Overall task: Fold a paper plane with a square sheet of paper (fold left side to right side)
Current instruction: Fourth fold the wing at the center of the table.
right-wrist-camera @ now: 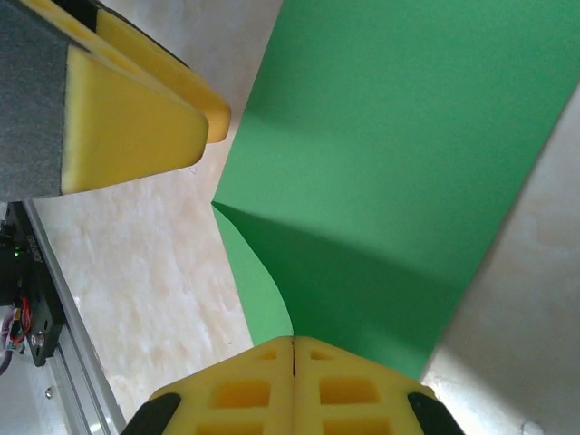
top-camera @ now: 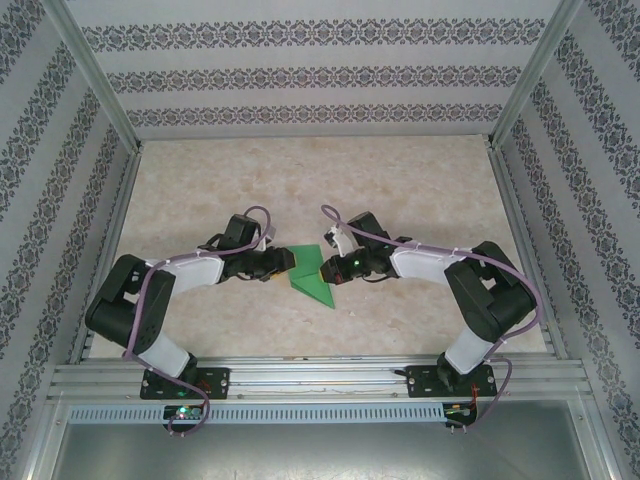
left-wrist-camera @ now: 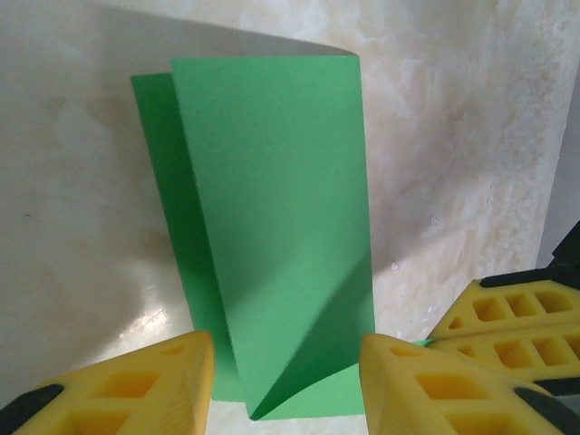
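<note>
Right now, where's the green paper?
In the top view the paper lies on the table near its middle, between the left gripper on its left and the right gripper, shut on its right edge.

Left jaws apart, right jaws together.

Bright diffuse light; soft shadows across paper; focus sharp
</note>
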Available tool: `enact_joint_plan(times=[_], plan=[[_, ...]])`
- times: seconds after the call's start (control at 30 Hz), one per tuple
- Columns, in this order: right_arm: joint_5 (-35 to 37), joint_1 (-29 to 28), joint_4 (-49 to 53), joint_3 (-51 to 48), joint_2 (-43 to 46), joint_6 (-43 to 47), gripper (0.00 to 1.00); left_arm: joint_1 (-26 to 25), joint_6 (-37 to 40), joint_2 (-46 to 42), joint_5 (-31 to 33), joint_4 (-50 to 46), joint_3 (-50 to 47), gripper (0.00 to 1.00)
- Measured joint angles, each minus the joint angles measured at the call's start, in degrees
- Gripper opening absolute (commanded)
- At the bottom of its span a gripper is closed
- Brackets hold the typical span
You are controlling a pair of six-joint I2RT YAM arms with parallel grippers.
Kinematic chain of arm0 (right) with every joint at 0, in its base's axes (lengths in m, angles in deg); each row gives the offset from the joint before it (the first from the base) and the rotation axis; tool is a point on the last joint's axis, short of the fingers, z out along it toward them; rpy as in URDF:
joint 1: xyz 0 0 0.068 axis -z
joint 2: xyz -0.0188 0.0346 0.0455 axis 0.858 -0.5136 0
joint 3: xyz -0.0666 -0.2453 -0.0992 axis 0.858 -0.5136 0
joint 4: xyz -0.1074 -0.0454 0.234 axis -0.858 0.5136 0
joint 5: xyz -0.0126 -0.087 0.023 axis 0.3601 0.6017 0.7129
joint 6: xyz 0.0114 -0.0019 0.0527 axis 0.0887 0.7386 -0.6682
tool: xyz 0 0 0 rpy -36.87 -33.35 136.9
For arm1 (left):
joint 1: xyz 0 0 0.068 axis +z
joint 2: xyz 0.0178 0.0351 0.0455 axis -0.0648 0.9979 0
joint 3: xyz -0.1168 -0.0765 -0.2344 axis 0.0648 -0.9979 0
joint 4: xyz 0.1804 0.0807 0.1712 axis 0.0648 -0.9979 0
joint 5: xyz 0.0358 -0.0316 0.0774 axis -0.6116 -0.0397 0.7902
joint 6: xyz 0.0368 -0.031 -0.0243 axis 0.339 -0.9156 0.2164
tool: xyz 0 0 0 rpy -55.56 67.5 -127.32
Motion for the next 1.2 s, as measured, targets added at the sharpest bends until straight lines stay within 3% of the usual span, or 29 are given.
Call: enact_joint_plan(times=[0.5,0.7,0.97,1.2], plan=[[-0.39,1.22,-2.38,-2.49,2.36,-1.6,0.0,-0.04,-0.63,5.2,-1.01,2.36,2.54,0.46],[-0.55,1.51,-2.89,-3.04,2.56,-1.68,0.0,-0.15,-1.31,5.99,-1.81,3.69,2.62,0.37],[1.99,1.49,-2.08,-3.5,3.93,-2.4,0.37,-1.51,-2.16,7.5,-3.34,4.98,4.28,0.31],[15.76,-2.95,6.69,-3.41,14.08,-0.07,0.47,-1.68,-2.58,6.73,-3.43,5.03,4.94,0.3]])
